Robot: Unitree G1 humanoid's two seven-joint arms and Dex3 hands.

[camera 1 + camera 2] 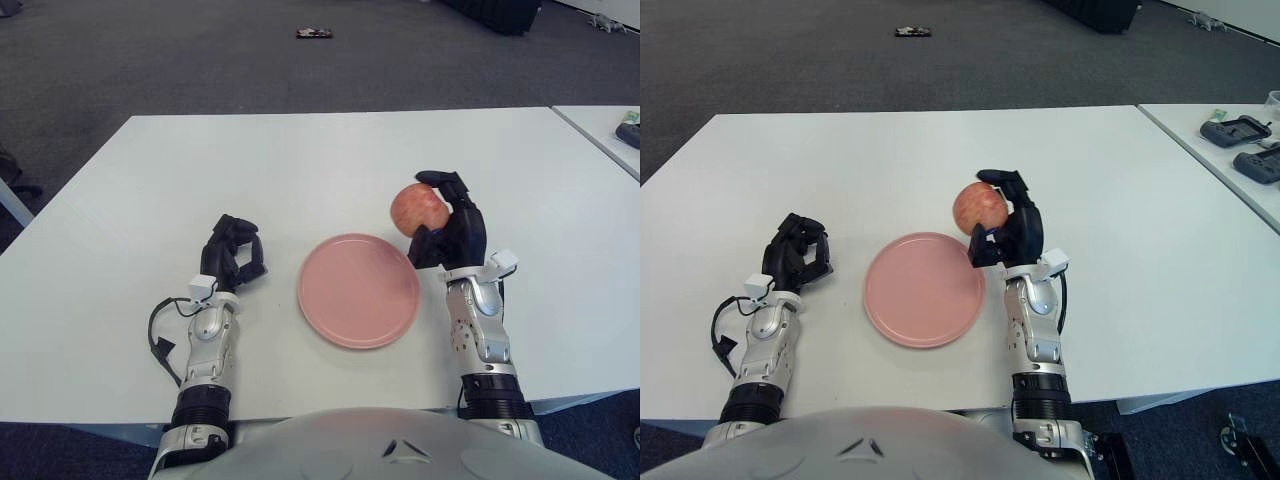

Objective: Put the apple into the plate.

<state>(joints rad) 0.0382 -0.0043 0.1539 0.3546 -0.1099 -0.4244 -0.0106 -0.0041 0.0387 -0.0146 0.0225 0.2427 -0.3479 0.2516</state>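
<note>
Now, nearest you, the plate [358, 290] lies flat on the table [320, 160], pink and bare, and everything else reads off it. Your left hand [234, 254] shows to the plate's left, well apart from it, its dark fingers curled in with nothing between them. Your right hand [450, 232] stands at the plate's right edge, forearm upright below it, fingers clamped around the apple [418, 208]. You hold the apple lifted off the table, at the plate's far right rim; whether it sits over the rim or just outside it, you cannot tell from these views. Farther out and well to the right of the plate, a second table [1220, 150] carries two dark devices [1240, 130] near its edge. Beyond the plate, past the table's far edge, a small dark object [313, 33] lies on the grey carpet.
</note>
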